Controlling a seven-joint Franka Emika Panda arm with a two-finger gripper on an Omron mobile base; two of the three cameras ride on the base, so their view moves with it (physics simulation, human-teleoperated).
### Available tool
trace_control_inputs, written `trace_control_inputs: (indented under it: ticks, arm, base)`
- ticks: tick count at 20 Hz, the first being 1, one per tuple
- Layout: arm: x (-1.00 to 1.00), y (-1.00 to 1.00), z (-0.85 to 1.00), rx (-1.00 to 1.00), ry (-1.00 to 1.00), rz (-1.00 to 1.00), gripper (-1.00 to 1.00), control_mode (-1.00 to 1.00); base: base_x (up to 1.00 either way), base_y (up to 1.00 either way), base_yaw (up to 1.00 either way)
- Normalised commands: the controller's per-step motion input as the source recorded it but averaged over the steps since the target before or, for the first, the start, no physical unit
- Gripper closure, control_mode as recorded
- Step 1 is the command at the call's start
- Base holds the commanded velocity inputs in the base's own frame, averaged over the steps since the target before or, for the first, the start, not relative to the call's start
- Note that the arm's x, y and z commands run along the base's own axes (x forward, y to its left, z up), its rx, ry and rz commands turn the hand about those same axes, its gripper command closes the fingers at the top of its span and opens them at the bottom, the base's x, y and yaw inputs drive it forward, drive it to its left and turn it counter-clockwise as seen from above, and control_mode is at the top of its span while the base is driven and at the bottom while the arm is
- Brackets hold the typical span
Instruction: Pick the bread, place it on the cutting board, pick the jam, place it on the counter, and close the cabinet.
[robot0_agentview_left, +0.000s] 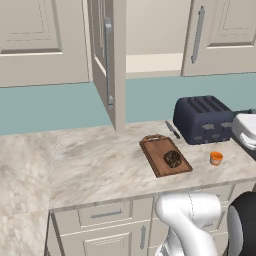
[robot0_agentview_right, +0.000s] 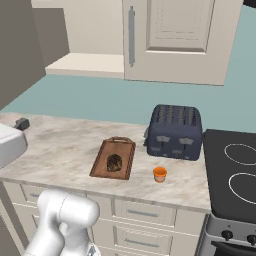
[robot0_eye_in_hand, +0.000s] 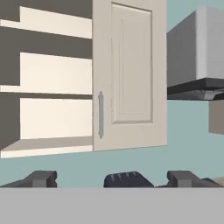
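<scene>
The bread (robot0_agentview_left: 173, 158) lies on the cutting board (robot0_agentview_left: 156, 152), toward the end away from the handle, and the board rests flat on the marbled tabletop (robot0_agentview_left: 100, 165). The jam (robot0_agentview_left: 216, 158) stands upright on the tabletop just beside the board, in front of a dark blue toaster (robot0_agentview_left: 204, 119) and apart from both. The cabinet (robot0_agentview_left: 106, 60) above has its left door swung out edge-on, showing a cream shelf (robot0_agentview_left: 152, 63); its right door is shut. In the hand view the hand (robot0_eye_in_hand: 113, 178) faces the cabinet's shelves and shut door, its two dark fingertips (robot0_eye_in_hand: 41, 178) set wide apart with nothing between them.
</scene>
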Motion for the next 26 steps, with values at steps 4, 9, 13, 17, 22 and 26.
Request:
trace_control_inputs:
  ticks: [4, 9, 13, 17, 22, 26]
  arm:
    - [-0.29, 0.2, -0.05, -0.01, -0.01, 0.0, -1.0, -1.0]
    - [-0.31, 0.22, -0.07, -0.01, -0.05, 0.0, -1.0, -1.0]
    - [-0.24, 0.32, -0.08, -0.01, -0.03, 0.0, -1.0, -1.0]
    - [-0.24, 0.29, -0.06, 0.0, 0.0, 0.0, -1.0, -1.0]
    - [-0.25, 0.28, -0.04, 0.0, 0.0, 0.0, -1.0, -1.0]
    - [-0.25, 0.25, -0.03, 0.0, 0.0, 0.02, -1.0, -1.0]
  base:
    - [0.0, 0.0, 0.0]
    - [0.0, 0.0, 0.0]
    - [0.0, 0.0, 0.0]
    - [0.0, 0.0, 0.0]
    - [0.0, 0.0, 0.0]
    - [0.0, 0.0, 0.0]
